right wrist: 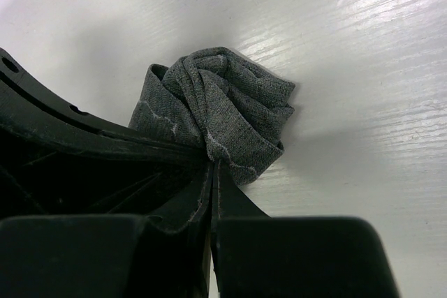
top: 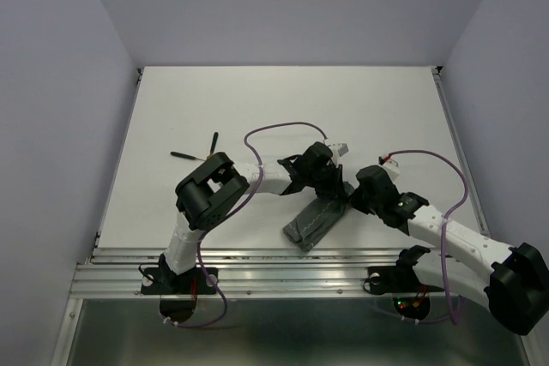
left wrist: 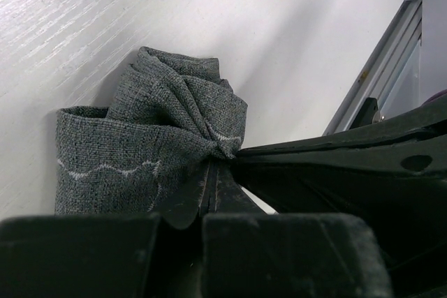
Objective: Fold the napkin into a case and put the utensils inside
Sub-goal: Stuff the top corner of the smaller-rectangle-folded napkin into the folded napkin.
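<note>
The napkin (top: pixel 312 220) lies as a narrow, bunched dark grey-green strip near the table's front edge. Its far end is gathered into a wad between both grippers. My left gripper (top: pixel 334 192) is shut on that wad, and in the left wrist view the cloth (left wrist: pixel 154 137) puckers right at the pinched tips (left wrist: pixel 216 163). My right gripper (top: pixel 350 198) is shut on the same end from the other side, with the napkin (right wrist: pixel 223 102) crumpled at its tips (right wrist: pixel 213 163). The utensils (top: pixel 194 155) lie on the table to the left, apart from the cloth.
The white table (top: pixel 377 109) extends behind the arms. A metal rail (top: pixel 283 259) runs along its near edge, close to the napkin's near end. Purple cables (top: pixel 274 130) loop above both wrists. Grey walls enclose the sides and back.
</note>
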Motion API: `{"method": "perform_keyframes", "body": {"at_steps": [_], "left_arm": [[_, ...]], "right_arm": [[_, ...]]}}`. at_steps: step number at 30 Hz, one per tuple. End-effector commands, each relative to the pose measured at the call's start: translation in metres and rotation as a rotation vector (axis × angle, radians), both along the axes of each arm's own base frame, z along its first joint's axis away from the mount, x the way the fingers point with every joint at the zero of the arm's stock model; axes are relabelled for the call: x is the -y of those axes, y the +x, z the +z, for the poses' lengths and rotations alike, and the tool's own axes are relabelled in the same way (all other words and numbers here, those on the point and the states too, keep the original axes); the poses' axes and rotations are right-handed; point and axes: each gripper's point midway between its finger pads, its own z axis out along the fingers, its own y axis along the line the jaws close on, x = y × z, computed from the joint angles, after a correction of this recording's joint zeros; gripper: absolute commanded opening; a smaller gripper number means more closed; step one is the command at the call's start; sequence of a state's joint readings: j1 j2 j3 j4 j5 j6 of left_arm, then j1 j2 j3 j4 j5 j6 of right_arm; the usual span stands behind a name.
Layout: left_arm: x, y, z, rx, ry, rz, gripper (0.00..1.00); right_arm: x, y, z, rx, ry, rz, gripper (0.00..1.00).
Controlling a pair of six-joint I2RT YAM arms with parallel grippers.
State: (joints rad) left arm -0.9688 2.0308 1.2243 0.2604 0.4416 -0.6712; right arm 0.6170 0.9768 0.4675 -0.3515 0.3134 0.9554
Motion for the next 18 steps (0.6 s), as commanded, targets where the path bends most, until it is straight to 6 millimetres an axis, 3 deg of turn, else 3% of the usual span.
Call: {"method": "perform_keyframes", "body": {"at_steps": [1, 12, 18], "left_arm": [[0.016, -0.009, 0.027, 0.023, -0.083, -0.043, 0.00], [-0.010, -0.030, 0.062, 0.081, -0.056, -0.163, 0.00], [-0.015, -0.020, 0.074, 0.136, -0.025, -0.138, 0.00]], "right_arm": [[-0.011, 0.012, 0.021, 0.059, 0.032, 0.014, 0.01], [-0.004, 0.009, 0.019, 0.068, 0.026, -0.005, 0.01], [-0.005, 0.009, 0.020, 0.069, 0.028, -0.006, 0.01]]}}
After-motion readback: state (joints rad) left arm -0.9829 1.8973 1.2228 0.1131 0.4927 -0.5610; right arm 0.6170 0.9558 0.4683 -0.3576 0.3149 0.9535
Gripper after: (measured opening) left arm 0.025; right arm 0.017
